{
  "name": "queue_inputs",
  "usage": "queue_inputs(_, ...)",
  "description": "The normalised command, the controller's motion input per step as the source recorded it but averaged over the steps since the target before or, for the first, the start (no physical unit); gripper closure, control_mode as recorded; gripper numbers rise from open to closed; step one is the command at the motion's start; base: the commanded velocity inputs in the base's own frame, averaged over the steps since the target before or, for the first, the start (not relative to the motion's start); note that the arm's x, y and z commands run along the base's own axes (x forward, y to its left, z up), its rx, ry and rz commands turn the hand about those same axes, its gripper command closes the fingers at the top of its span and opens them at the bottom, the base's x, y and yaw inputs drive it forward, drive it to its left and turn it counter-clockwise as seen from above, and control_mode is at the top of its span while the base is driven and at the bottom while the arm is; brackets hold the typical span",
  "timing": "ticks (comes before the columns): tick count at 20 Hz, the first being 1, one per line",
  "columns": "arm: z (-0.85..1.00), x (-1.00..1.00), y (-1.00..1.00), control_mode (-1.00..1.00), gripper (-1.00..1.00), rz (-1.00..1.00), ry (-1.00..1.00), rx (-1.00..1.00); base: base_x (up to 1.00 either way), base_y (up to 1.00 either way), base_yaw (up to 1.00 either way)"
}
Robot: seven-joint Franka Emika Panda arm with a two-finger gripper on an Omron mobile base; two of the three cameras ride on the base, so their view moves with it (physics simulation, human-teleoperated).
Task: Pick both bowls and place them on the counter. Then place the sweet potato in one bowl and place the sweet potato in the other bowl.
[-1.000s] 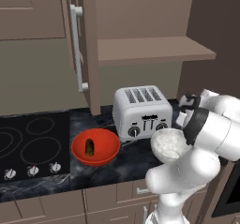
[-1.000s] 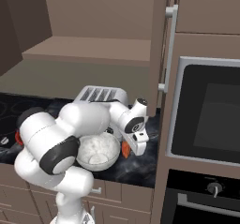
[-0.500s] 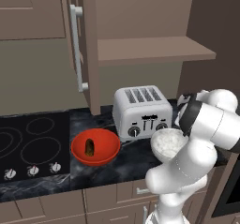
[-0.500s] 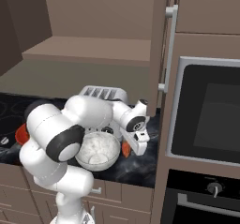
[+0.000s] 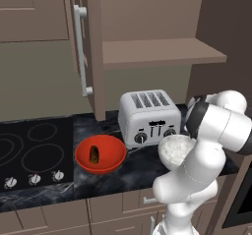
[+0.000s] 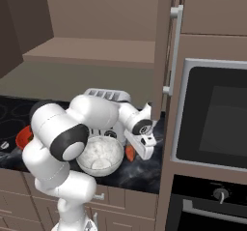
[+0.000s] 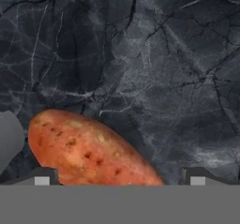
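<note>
The glossy red bowl (image 5: 100, 154) sits on the black marble counter (image 5: 129, 171) beside the cooktop, with one sweet potato (image 5: 93, 154) in it. To the right, in front of the toaster, stands the grey-white marbled bowl (image 5: 176, 149) (image 6: 100, 155), with nothing inside. A second sweet potato (image 7: 89, 153) (image 6: 129, 153) lies on the counter just right of that bowl. My gripper (image 7: 119, 178) (image 6: 144, 145) hangs low over it, open, with the dark fingertips (image 7: 44, 176) wide apart on either side of the potato.
A silver toaster (image 5: 149, 117) stands behind the bowls. The black glass cooktop (image 5: 29, 153) lies to the left. An open cabinet door (image 5: 86, 47) hangs above the counter, and a built-in oven (image 6: 212, 119) walls off the right side.
The arm's upper links have swung round, and the hand has sunk a little toward the counter right of the marbled bowl. Both bowls stay where they were.
</note>
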Motion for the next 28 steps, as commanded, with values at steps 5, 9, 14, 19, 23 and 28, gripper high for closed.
queue_inputs(5,0.02,-0.09,0.03,-1.00,-1.00,0.08,0.00,0.07,0.00,0.00,0.00)
queue_inputs(9,0.01,-0.11,0.09,-1.00,-1.00,0.08,0.02,0.06,0.00,0.00,0.00)
queue_inputs(14,0.00,-0.09,0.16,-1.00,-1.00,0.08,0.04,0.07,0.00,0.00,0.00)
queue_inputs(19,0.00,-0.03,0.13,-1.00,-1.00,0.10,0.03,0.08,0.00,0.00,0.00)
queue_inputs(23,-0.02,0.00,0.07,-1.00,-1.00,0.10,0.03,0.05,0.00,0.00,0.00)
queue_inputs(28,-0.17,0.02,0.00,-1.00,-1.00,0.10,0.07,0.00,0.00,0.00,0.00)
